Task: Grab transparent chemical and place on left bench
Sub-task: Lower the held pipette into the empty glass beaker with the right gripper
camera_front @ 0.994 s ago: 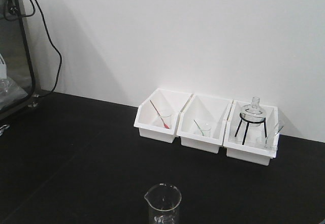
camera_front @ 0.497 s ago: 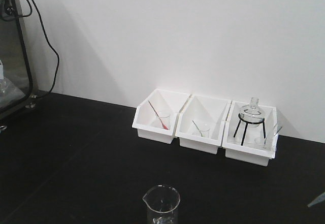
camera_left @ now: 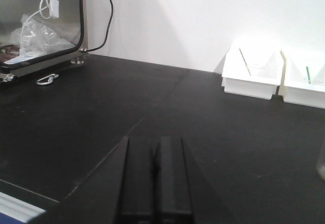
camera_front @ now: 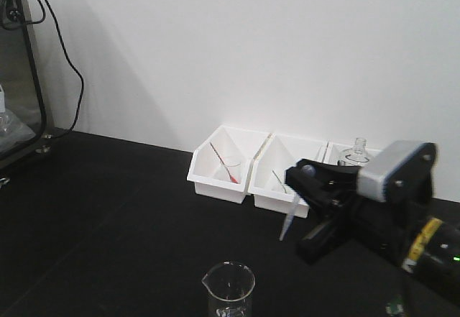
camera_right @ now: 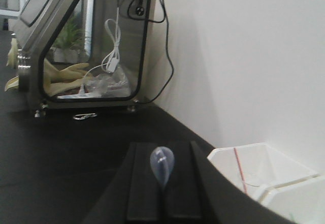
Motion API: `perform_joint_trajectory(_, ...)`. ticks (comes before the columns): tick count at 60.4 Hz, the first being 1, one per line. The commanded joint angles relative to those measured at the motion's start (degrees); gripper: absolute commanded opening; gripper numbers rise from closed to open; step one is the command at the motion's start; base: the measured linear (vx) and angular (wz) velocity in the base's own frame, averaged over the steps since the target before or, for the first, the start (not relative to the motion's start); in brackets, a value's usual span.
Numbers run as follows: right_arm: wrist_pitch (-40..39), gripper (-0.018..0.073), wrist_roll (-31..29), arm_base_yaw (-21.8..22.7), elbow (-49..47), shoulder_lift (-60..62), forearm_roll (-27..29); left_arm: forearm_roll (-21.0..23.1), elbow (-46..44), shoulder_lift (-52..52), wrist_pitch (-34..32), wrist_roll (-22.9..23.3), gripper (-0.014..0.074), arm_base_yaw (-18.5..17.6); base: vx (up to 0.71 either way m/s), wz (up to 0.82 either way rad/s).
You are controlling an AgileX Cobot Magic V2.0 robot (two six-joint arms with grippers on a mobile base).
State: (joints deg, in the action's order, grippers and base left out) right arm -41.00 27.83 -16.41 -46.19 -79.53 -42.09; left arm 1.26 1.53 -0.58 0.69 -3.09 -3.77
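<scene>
The left bench (camera_front: 108, 216) is matte black, with the dark-framed cabinet (camera_front: 13, 101) at its left edge and a row of white bins (camera_front: 215, 182) against the wall. One change is recorded over the last second. The right arm, absent from the front view a second ago and represented half a second ago only by a pipette tip at the lower right edge, now occupies the right of that view. It covers most of the third bin, of which only the neck of the round flask (camera_front: 359, 146) shows. The right gripper (camera_front: 302, 177) is closed to a narrow slot on the transparent chemical (camera_front: 291, 213), a translucent pipette clamped just below its bulb (camera_right: 161, 164). The pipette hangs tilted, tip down, above the bench surface in front of the middle bin (camera_front: 267, 199) and apart from the glass beaker (camera_front: 231, 292). The red-tipped stick (camera_front: 224, 164) remains in the first bin, untouched. The left gripper (camera_left: 155, 148) has its fingers brought together with only a thin seam between them and holds nothing. Assessment: grasp appears complete but transfer does not, since the right arm is still moving. The remaining steps are to bring it over the beaker and lower it in, then open the right fingers
</scene>
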Motion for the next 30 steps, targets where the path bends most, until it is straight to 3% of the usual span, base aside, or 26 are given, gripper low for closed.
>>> perform_joint_trajectory(1, -3.52, -0.0003, -2.74, -2.95, -5.25, -4.09, 6.2, 0.04, 0.93, -1.1, -4.49, 0.45, -0.0003, -0.1, 0.0, 0.0)
perform_joint_trajectory(12, -3.42, -0.0003, -2.79, -6.21, -10.0, -12.41, 7.96, 0.04, 0.93, -1.1, -4.49, 0.45, -0.0003, -0.1, 0.0, 0.0)
perform_joint_trajectory(30, -3.37, -0.0001, -2.29, -6.87, -10.29, -19.09, 7.71, 0.04, 0.93, -1.1, -4.49, 0.45, -0.0003, -0.1, 0.0, 0.0)
